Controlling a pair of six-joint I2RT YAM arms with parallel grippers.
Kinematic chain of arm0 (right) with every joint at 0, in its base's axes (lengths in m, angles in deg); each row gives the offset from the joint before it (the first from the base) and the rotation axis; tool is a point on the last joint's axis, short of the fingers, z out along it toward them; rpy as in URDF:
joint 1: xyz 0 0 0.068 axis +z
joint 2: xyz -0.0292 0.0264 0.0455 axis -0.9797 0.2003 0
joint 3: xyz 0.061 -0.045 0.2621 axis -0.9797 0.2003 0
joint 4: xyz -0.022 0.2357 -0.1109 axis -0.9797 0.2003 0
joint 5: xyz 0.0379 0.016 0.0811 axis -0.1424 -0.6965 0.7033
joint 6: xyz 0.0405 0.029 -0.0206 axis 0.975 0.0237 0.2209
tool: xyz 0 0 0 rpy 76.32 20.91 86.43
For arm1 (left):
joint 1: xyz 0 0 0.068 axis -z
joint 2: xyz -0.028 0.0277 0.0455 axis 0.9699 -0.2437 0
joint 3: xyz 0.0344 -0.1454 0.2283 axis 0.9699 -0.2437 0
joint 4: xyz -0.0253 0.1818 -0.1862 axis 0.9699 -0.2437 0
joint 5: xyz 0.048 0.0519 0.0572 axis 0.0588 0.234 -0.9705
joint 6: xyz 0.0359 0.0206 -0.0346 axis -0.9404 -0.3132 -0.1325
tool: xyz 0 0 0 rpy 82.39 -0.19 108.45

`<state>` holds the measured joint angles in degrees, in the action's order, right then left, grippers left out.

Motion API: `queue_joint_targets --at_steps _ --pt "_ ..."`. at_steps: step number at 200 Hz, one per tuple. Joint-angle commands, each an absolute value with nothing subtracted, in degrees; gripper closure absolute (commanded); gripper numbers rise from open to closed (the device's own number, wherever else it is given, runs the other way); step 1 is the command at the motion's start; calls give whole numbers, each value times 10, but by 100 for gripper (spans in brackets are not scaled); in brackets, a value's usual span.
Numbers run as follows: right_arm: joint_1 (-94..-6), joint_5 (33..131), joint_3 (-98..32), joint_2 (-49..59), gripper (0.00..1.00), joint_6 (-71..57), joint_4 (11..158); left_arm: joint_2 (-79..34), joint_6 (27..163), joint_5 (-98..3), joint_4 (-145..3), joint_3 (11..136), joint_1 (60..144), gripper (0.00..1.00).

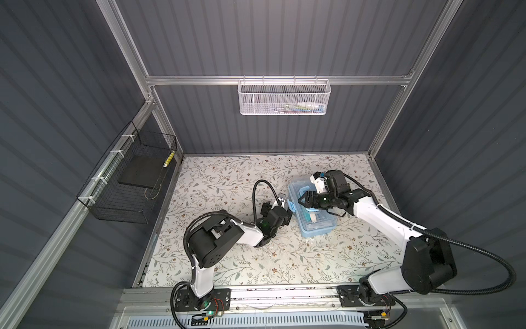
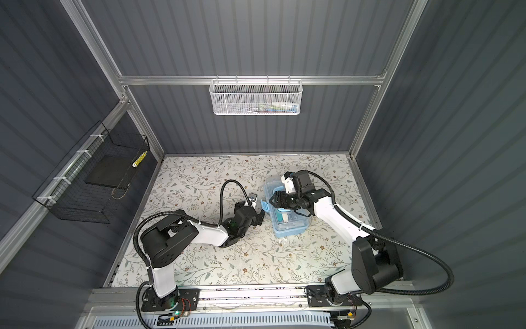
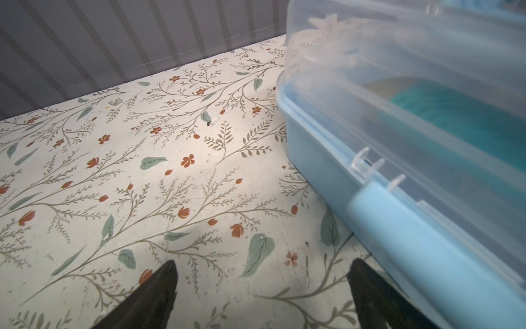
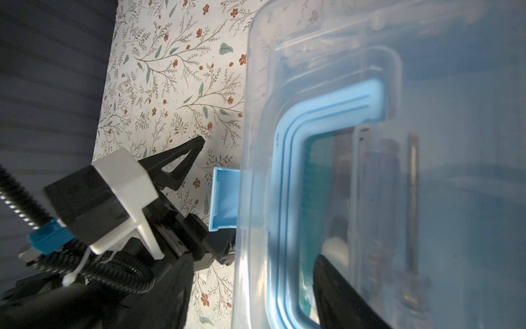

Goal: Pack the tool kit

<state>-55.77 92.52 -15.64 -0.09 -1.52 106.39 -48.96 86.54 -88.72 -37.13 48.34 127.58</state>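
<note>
In both top views the tool kit sits on the floral table with its clear lid down. The left hand is low, just beside the kit's latch side, and the right hand hangs over the lid near that same edge. In the left wrist view the left hand has its fingers wide apart with only table between them. The kit is right next to one fingertip, and I can't tell if they touch. In the right wrist view the blue latch sticks out from the kit, beside one of the left hand's fingers. The right hand is spread too, nothing clamped: one finger is over the lid by the arched handle, the other is outside the kit's edge.
</note>
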Motion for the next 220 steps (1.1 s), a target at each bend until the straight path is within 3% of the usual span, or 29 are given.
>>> queue_joint_targets --at_steps 1,41,82,220 --pt "-554 873 -171 -3 36 -14 1096 -470 868 -895 -386 479 1271 5" --pt "-528 835 -205 8 53 -16 1124 -458 871 -882 -400 482 1264 5" --pt "-501 768 -262 33 77 -13 1171 -450 876 -865 -414 494 1259 5" --pt "-442 715 -325 74 91 -2 1215 -453 887 -819 -451 532 1254 5"
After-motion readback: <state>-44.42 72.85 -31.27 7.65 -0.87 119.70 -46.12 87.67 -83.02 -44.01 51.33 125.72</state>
